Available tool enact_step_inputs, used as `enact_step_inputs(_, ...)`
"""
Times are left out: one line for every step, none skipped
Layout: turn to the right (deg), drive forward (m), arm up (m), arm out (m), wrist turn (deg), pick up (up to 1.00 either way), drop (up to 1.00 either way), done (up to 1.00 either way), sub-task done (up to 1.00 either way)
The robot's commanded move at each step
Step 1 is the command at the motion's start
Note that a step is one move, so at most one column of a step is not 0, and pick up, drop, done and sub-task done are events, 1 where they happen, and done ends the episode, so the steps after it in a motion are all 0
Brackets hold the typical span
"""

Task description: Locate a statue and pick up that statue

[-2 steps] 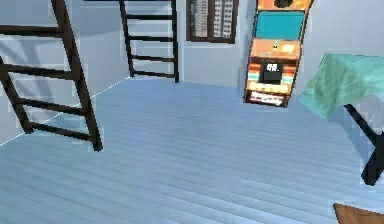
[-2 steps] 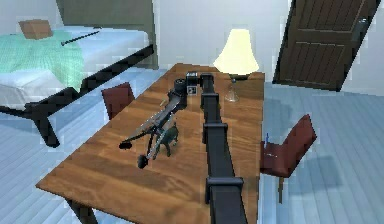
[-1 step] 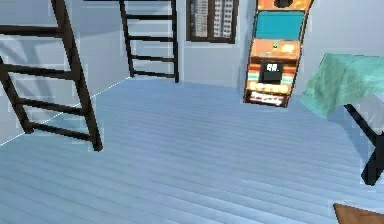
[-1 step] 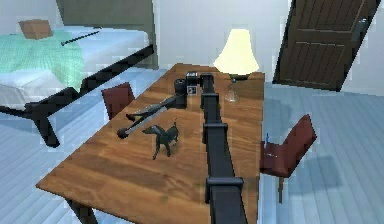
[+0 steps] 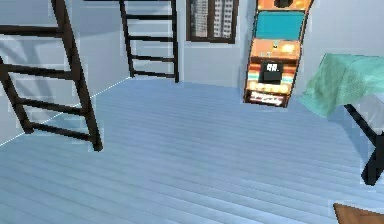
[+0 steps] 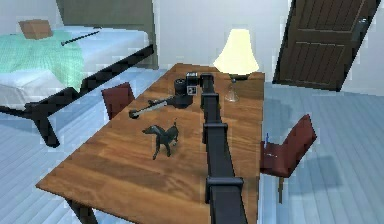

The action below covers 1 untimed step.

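A small dark statue of a dog stands on the wooden table, left of the arm's dark bar. The gripper reaches out to the left from its dark body, farther up the table than the statue. Its thin fingers lie over bare tabletop near the table's left edge, and it holds nothing. A gap of tabletop separates the fingers from the statue.
A lamp with a pale shade stands at the table's far end. Red chairs flank the table. A bed with a teal blanket lies beyond, a dark door at the right. Ladder shelves and an arcade cabinet stand ahead.
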Motion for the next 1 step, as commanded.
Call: enact_step_inputs(0.0, 0.00, -0.30, 0.00, 0.0, 0.00, 0.00, 0.00, 0.00)
